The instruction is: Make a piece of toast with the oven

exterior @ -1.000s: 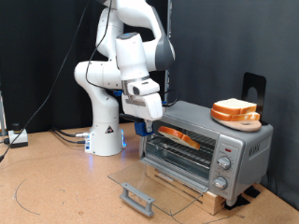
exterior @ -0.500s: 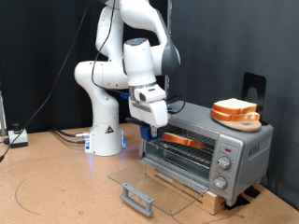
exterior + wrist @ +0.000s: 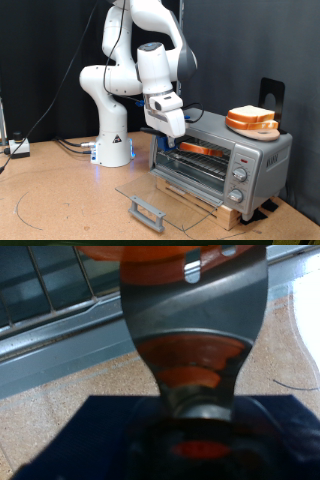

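The oven [image 3: 245, 152] stands at the exterior view's right on a wooden base, its glass door [image 3: 165, 192] folded down flat with the grey bar handle [image 3: 147, 212] in front. My gripper [image 3: 174, 136] is at the oven's open mouth, shut on the handle of a spatula with the piece of toast [image 3: 200, 148] on its blade, which reaches inside above the wire rack. In the wrist view the metal spatula fills the middle. The toast's orange crust [image 3: 140, 252] lies across its tip. The wire rack [image 3: 50, 280] and the oven's front sill [image 3: 70, 340] lie beyond.
A pile of similar slices [image 3: 252, 118] lies on a light tan wooden board on top of the oven. A column of round knobs [image 3: 238, 176] is on the oven's front right. The robot base [image 3: 112, 145] and cables [image 3: 70, 147] are behind, on the brown table [image 3: 60, 200].
My gripper has moved towards the exterior view's right, carrying the toast further into the oven's opening. The door and the pile of slices have not moved.
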Motion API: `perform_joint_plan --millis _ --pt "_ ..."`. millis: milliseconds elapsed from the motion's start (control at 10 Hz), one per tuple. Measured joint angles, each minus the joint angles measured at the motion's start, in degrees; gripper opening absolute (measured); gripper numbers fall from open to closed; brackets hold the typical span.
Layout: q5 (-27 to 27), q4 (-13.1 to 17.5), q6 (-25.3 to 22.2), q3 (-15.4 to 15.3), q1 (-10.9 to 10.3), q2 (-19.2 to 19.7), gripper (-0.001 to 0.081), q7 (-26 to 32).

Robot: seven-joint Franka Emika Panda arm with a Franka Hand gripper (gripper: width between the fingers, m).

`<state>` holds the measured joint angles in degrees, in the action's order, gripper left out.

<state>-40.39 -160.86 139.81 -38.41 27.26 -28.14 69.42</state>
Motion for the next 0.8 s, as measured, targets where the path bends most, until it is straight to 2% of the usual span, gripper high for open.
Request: perform_joint_plan --millis 400,600,800 --pt "0.1 -0.2 1.6 -2.5 0.9 0.9 0.0394 -2.9" --pt "1.7 0.1 7.6 -3.8 3.5 3.5 0.0394 -2.9" --pt "4.6 1.9 9.8 -3.6 6.9 6.8 0.0394 -2.4"
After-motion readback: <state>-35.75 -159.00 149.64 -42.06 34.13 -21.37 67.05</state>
